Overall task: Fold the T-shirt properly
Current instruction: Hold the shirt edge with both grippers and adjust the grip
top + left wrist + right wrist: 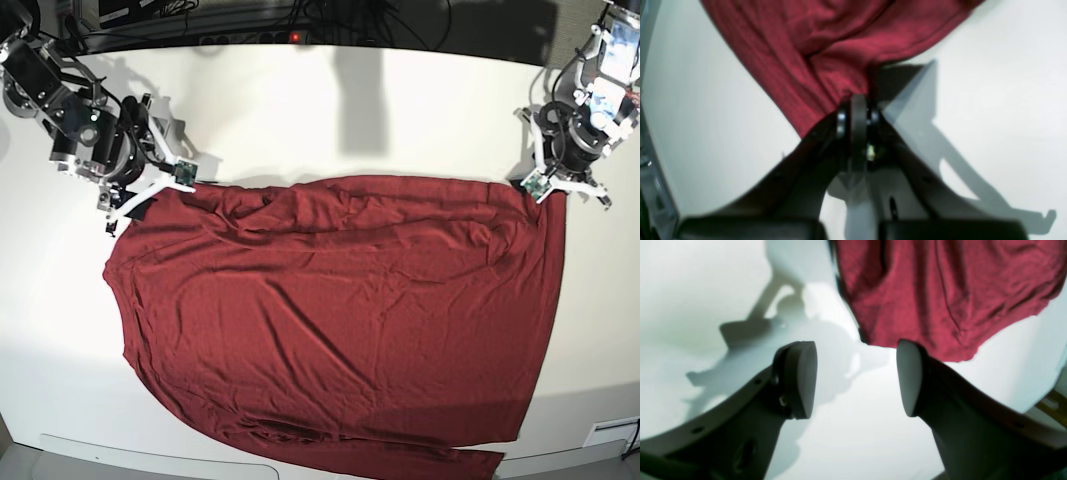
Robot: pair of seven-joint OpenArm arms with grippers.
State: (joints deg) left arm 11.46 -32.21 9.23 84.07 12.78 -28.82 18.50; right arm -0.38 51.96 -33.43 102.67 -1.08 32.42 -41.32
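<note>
Left tool: pressed together on a pinch of the T-shirt, at the cloth's corner near 2 o'clock in the base view; in my left wrist view the fabric bunches and runs straight into the closed tips.
Right tool: spread wide, nothing between the pads; the shirt's edge lies just beyond the tips, touching neither pad as far as I can tell. In the base view it sits at the cloth's 10 o'clock corner.
T-shirt position: lying spread across the middle of the white desk, reaching from 10 o'clock to 2 o'clock along the far edge and down to 6 o'clock, where the near hem runs to the desk's rim.
Cloth condition: mostly flat, one layer showing, with loose wrinkles along the far edge and a small crumple near 6 o'clock.
Done so far: I judge the shirt laid out only; no fold is visible.
Left to do: grip the second corner, then every fold.
</note>
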